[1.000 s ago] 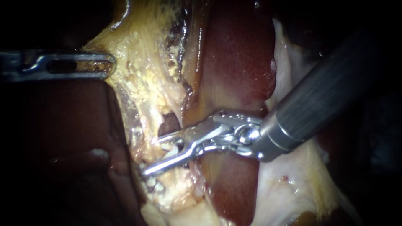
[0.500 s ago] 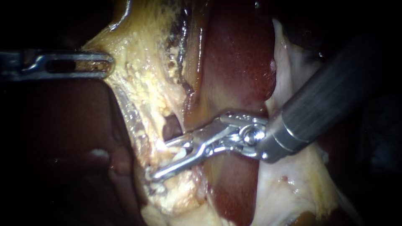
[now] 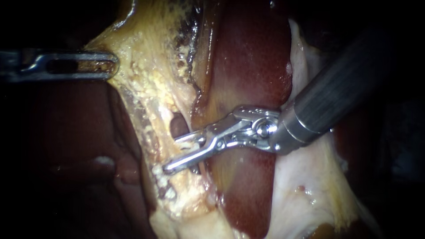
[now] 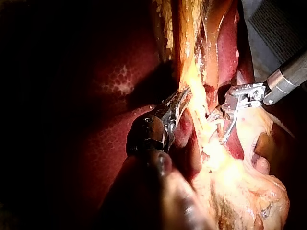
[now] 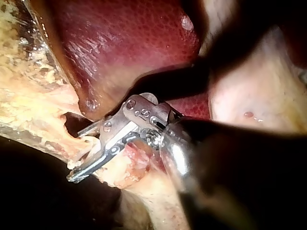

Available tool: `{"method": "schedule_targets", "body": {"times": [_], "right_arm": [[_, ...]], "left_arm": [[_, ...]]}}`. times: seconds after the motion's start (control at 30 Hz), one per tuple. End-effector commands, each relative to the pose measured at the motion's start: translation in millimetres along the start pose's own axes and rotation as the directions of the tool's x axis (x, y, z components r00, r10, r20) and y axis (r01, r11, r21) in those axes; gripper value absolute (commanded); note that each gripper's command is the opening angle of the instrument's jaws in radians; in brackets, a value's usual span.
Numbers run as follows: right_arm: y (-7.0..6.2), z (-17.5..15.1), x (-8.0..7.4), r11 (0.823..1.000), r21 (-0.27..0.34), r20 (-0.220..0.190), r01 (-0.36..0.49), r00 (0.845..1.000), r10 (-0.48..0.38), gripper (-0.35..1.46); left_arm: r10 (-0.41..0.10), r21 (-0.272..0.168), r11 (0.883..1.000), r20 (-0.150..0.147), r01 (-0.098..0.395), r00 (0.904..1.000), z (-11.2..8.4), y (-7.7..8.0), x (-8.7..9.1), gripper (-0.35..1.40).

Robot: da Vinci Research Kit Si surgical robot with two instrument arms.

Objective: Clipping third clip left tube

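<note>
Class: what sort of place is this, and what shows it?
Probably a surgical practice bench: the left instrument and right instrument, slim with small jaws, work on a dark red liver and yellowish tissue.

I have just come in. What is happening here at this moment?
Two instruments work on tissue beside the dark red liver. The left instrument has its jaws shut on the yellowish tissue and holds it stretched toward its side. The right instrument has its jaws open with a pale clip between them just below a small opening in that tissue. The clip is still between the open jaws, so the clipping seems not yet done.
</note>
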Motion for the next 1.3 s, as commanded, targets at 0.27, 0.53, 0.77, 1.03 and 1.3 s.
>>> {"method": "schedule_targets", "body": {"times": [0.27,0.53,0.77,1.03,1.3], "right_arm": [[0.0,-0.4,0.7,1.0,-0.018,-0.017,-0.006,1.0,0.006,0.44],[-0.1,-1.3,1.5,0.999,-0.04,-0.035,-0.008,0.999,0.007,0.44],[-0.9,-1.5,1.2,1.0,-0.011,-0.016,-0.006,1.0,0.006,0.45],[-3.2,-1.3,0.5,0.999,0.054,0.031,-0.003,1.0,0.002,0.44],[-4.4,0.9,0.2,0.991,0.134,0.018,0.012,1.0,-0.014,0.43]], "left_arm": [[-0.002,0.0,1.0,0.002,0.002,1.0,-0.2,-0.2,0.0,-0.35],[-0.002,0.0,1.0,0.002,0.002,1.0,-0.2,-0.3,0.0,-0.35],[0.003,0.0,1.0,0.002,-0.003,1.0,-0.4,-0.5,-0.1,-0.35],[0.001,0.003,1.0,0.006,-0.001,1.0,-0.6,-0.6,-0.3,-0.35],[0.0,0.003,1.0,0.006,0.0,1.0,-0.5,-0.6,-0.3,-0.35]]}}
